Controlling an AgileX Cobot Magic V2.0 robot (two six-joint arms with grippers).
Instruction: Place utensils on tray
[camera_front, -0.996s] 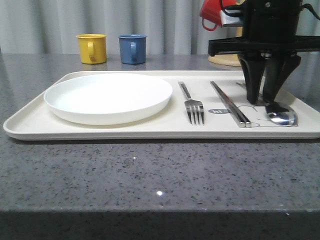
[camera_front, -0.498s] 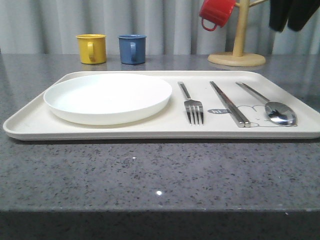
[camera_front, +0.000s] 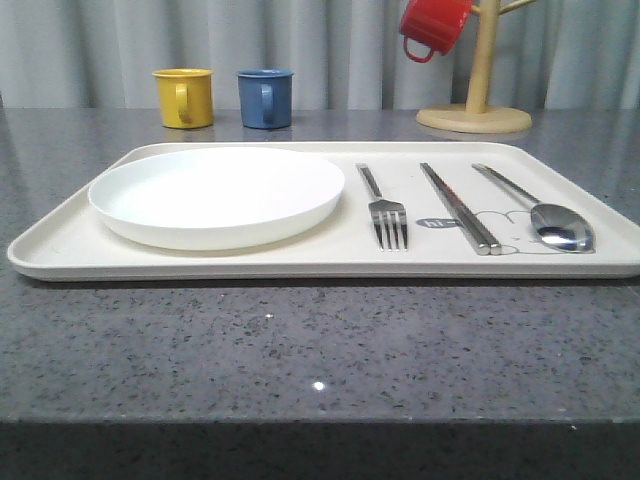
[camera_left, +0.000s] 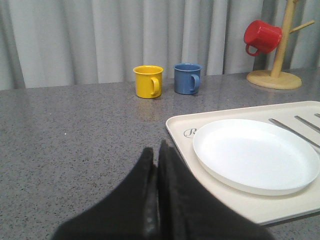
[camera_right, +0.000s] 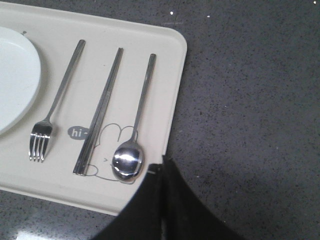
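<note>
Spoon (camera_front: 560, 226), chopsticks (camera_front: 458, 205), fork (camera_front: 386, 213) on tray (camera_front: 300, 262): thin, stiff, slick; pinch mid-handle. Plate (camera_front: 216, 194) fragile, grip rim. Left claw (camera_left: 156, 165), right claw (camera_right: 163, 172) clenched, empty

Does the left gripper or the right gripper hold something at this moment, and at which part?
Nothing is held. The left gripper and the right gripper are both shut and empty; the shiny metal spoon lies free on the cream rectangular tray.

Both grippers (camera_left: 158, 165) (camera_right: 164, 175) closed, empty.
</note>
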